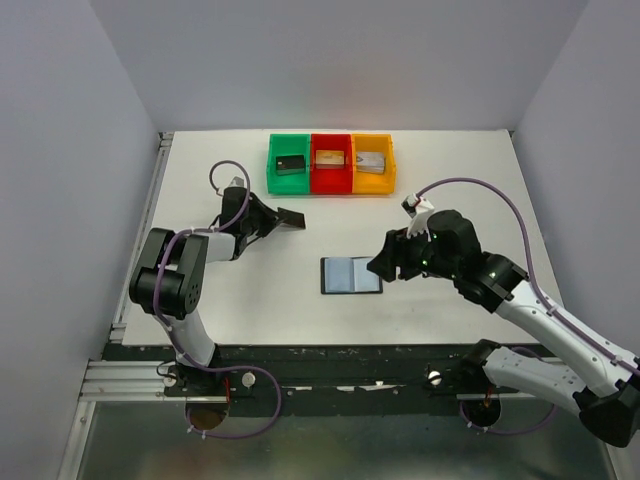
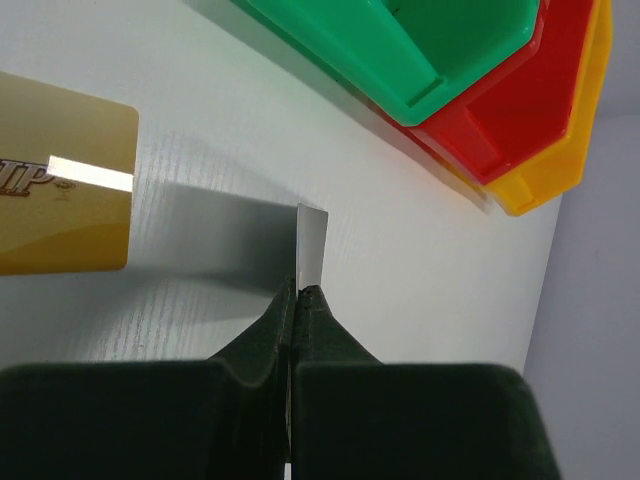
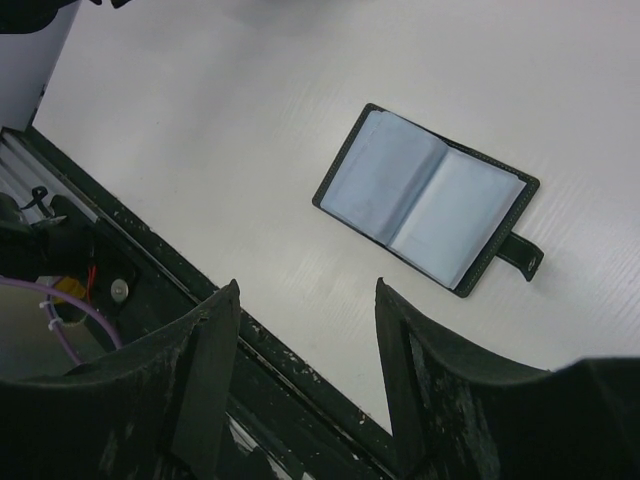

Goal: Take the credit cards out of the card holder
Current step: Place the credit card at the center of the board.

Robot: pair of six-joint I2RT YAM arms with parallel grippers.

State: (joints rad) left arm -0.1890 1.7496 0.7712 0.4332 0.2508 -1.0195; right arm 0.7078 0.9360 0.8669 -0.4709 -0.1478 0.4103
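Card holder point(image 3: 425, 200) lies open and flat mid-bench: black edging, glossy bluish-grey pockets, clasp tab sticking out at one side. A tan-gold card point(image 2: 60, 190) lies flat on the bench point(image 1: 450, 170); I can read only "IP" at the frame edge. My left tool point(image 2: 298, 292) is pinched tight on a thin black card point(image 2: 312, 245), held edge-on near the green bin point(image 2: 400, 50). My right tool point(image 3: 305, 300) hovers just beside the holder, fingers wide apart.
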